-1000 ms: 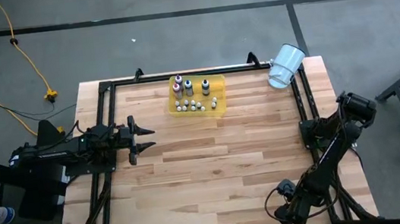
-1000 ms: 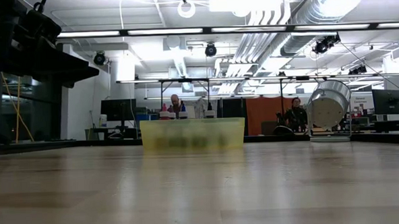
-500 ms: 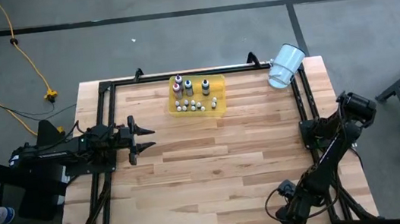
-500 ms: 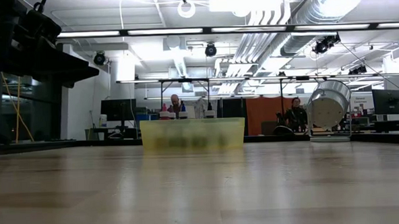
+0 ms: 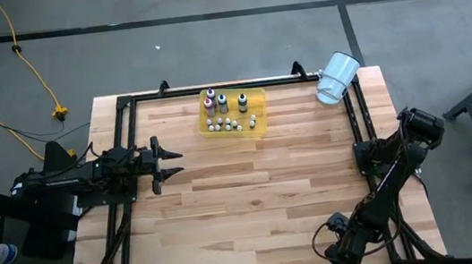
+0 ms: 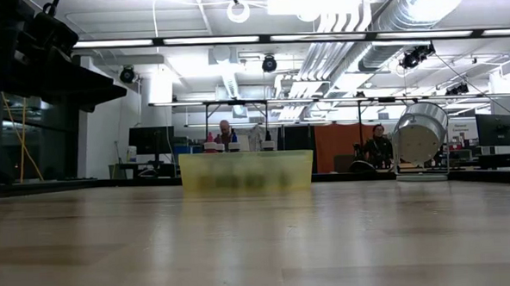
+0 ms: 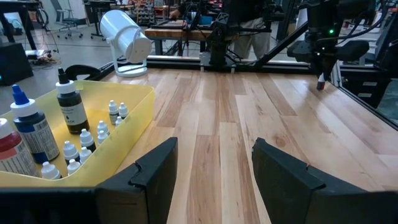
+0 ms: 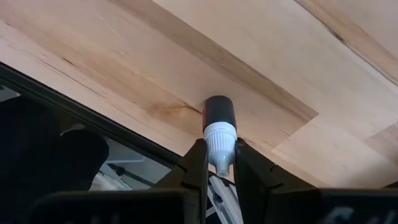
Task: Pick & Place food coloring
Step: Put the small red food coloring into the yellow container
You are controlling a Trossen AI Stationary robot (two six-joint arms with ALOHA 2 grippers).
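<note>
Right wrist view: right gripper (image 8: 219, 163) clamps a small bottle (image 8: 219, 127), dark end toward the table (image 8: 311, 56) top.
Left gripper (image 7: 211, 168): fingers apart, empty, waiting.
Rest of food coloring (image 5: 231, 113): in yellow tray (image 5: 262, 127).
Advice: lift before carrying to the tray.

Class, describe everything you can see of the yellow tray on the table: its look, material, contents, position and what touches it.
The tray is a translucent yellow rectangle, plastic by its look, with low walls and rounded corners. It sits flat on the wooden table, near the far edge and left of the tipped white cup. Inside stand the food coloring bottles: a few taller ones with dark, blue or red bodies, and many tiny whitish ones clustered together. Neither claw touches it; the left claw is open and apart from it.
</note>
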